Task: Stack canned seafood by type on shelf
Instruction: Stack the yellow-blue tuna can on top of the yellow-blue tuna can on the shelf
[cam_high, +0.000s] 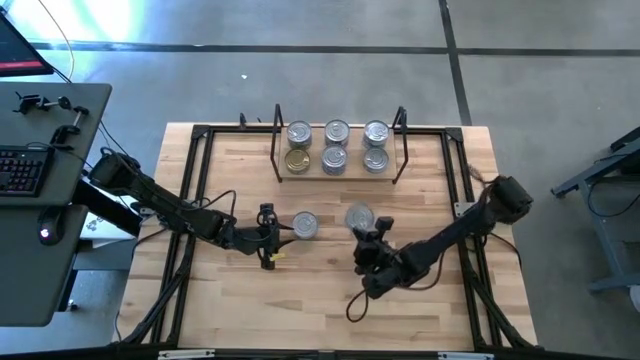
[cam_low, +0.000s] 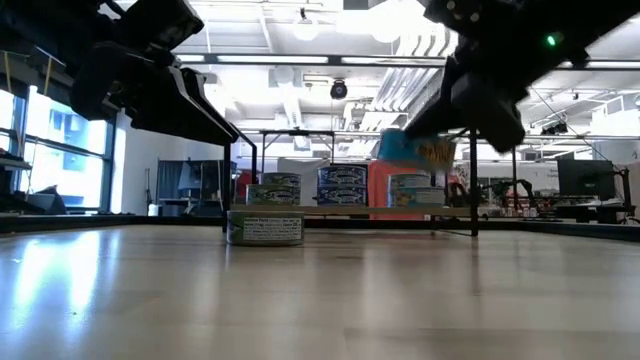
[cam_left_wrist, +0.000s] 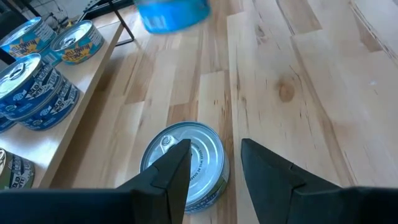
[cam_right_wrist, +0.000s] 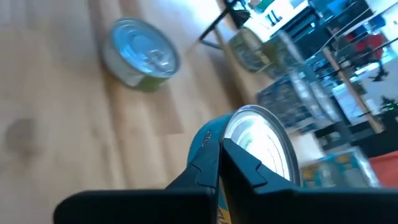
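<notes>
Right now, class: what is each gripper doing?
Left gripper: fingers open, over the tin lying on the table, not gripping it.
Right gripper: shut on a blue-sided tin, lifted.

A robotics lab or workshop in an open industrial hall. A wooden table inside a black tube frame stands on a grey concrete floor. Beside it, a desk holds a keyboard. Exposed ceiling pipes, strip lights and equipment racks fill the background.

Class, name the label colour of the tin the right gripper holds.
Blue tin, clearest in the left wrist view.
</notes>
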